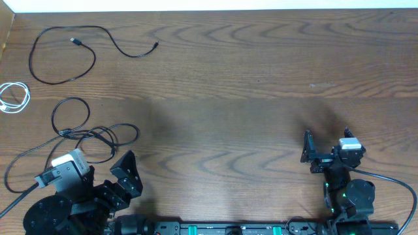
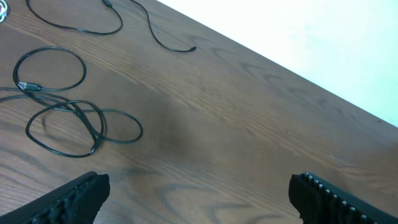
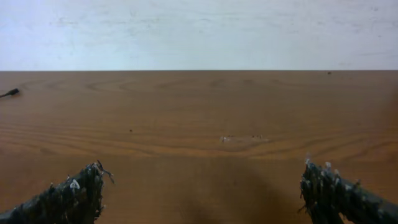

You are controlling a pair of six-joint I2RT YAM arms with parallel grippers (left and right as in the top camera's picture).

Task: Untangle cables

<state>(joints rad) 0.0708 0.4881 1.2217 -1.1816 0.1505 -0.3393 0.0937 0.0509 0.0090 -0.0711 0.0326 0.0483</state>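
Three cables lie apart on the left of the wooden table. One black cable (image 1: 130, 56) (image 2: 163, 43) is spread in a wide loop at the far left. The short white cable (image 1: 26, 98) curls at the left edge. The second black cable (image 1: 91, 134) (image 2: 93, 118) lies in several overlapping loops just ahead and to the left of my left gripper (image 1: 108, 175) (image 2: 199, 193), which stands open over bare wood. My right gripper (image 1: 326, 140) (image 3: 202, 186) is open at the near right, with nothing between its fingers. A black plug (image 3: 9, 93) shows at the far left of the right wrist view.
The table's far edge (image 1: 209, 11) meets a white surface. Both arm bases stand along the near edge (image 1: 228, 228). A thick black arm cable (image 1: 392, 179) runs off to the right of the right arm.
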